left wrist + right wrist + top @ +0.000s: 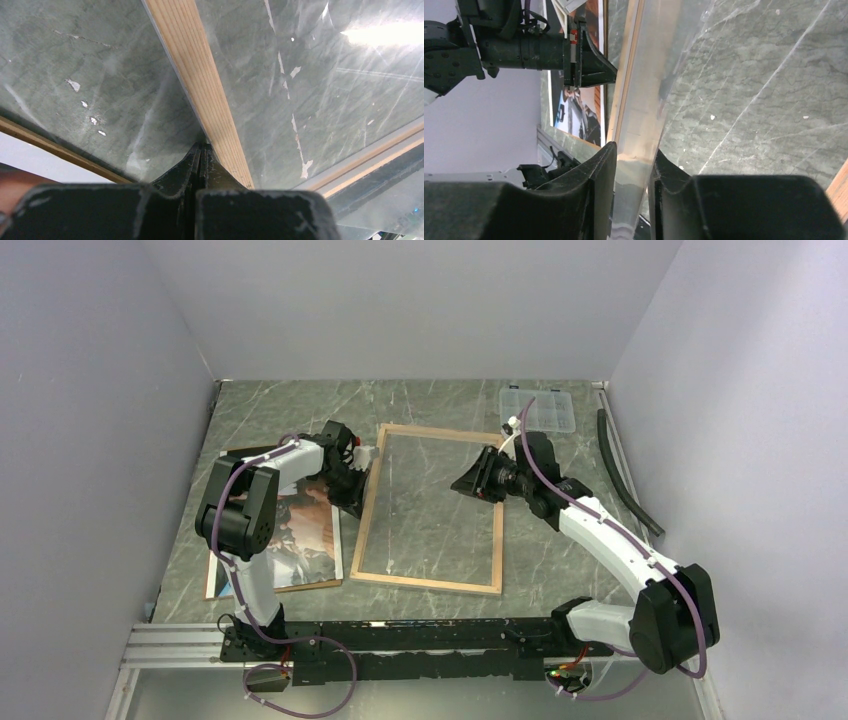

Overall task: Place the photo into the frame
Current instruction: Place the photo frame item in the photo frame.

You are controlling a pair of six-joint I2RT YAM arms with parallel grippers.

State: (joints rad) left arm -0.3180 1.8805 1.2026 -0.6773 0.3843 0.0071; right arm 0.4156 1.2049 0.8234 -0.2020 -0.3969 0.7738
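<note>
Just left of the frame (pixel 425 582) the photo (pixel 300 532) lies face up (so nothing's in yet), with the left gripper (pixel 362 464) pinched shut against the frame's left rail and the right gripper (pixel 472 480) closing above the frame.

A clear compartment box (pixel 537 410) sits far right on the green marble table (pixel 290 410), near a black strip (pixel 617 478) along the right wall. A brown panel (pixel 290 586) lies at left. An aluminium rail (pixel 170 645) runs along the near edge.
</note>
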